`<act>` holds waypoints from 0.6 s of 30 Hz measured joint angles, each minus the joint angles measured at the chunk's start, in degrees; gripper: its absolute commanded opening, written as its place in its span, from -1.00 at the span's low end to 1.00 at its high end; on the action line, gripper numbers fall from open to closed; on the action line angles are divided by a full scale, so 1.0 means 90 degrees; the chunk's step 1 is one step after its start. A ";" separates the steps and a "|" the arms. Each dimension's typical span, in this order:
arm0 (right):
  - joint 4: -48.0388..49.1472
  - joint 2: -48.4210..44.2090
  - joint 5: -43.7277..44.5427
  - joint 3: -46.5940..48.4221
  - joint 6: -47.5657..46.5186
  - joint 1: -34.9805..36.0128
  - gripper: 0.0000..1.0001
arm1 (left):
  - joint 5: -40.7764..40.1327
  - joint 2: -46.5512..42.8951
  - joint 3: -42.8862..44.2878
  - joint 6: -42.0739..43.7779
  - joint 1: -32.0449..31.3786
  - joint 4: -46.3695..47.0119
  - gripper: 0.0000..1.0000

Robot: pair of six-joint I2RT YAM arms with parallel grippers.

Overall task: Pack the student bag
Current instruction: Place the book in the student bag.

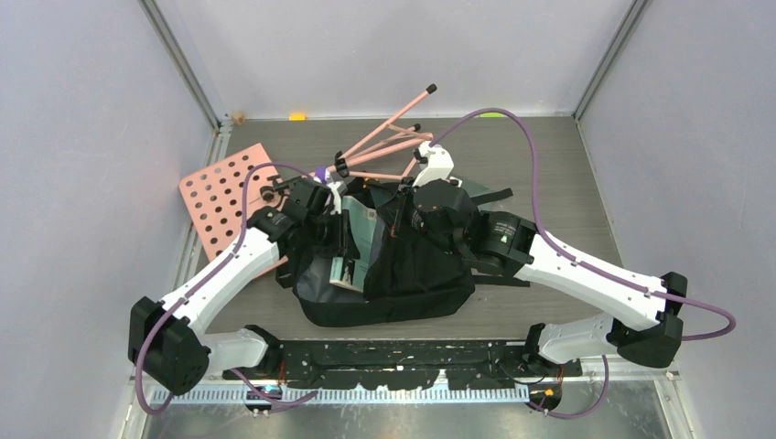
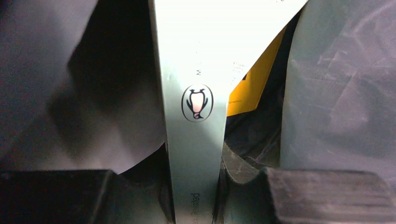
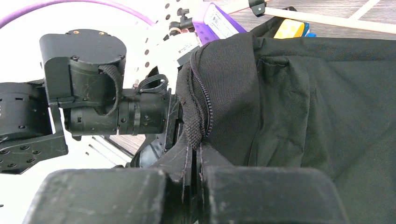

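Nearest the arm bases, the student bag (image 1: 403,283) lies in the middle of the worktop (image 1: 567,183), its mouth open to the left. The zip edge of that mouth is pinched by the right fingers (image 3: 261,196), which are closed tight on the fabric. A pale grey-green book (image 2: 194,140) stands between the left fingers (image 2: 327,198), which are partly closed around its spine and appear to grip it. The book is partway into the opening, beside a yellow item (image 2: 254,79) already inside. Beyond the bag a purple box (image 3: 219,21) is seen, with a pink perforated board (image 1: 224,197) to the left and pink rods (image 1: 389,137) with black clips farthest off. The book's corner could be caught on the lining or the yellow item if it is pushed at a slant. The mouth would sag shut should the zip edge slip free. One bag, one book, one yellow item, one box and one board are counted, and at least four rods (they cross, so the number is uncertain).
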 measured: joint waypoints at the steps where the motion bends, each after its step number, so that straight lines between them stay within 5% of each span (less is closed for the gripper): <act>1: 0.0000 0.0000 0.0015 0.0000 -0.0007 0.0002 -0.99 | -0.0070 -0.0056 -0.0027 0.0010 0.0000 -0.0010 -1.00; 8: 0.0046 0.0000 0.0070 0.0000 -0.0015 0.0007 -0.99 | -0.0131 -0.0423 -0.0206 -0.0158 0.0000 0.0126 -1.00; 18: 0.0148 0.0000 0.0070 0.0000 -0.0010 0.0046 -0.99 | 0.0364 -0.0257 -0.0459 -0.0806 -0.0277 0.1710 -1.00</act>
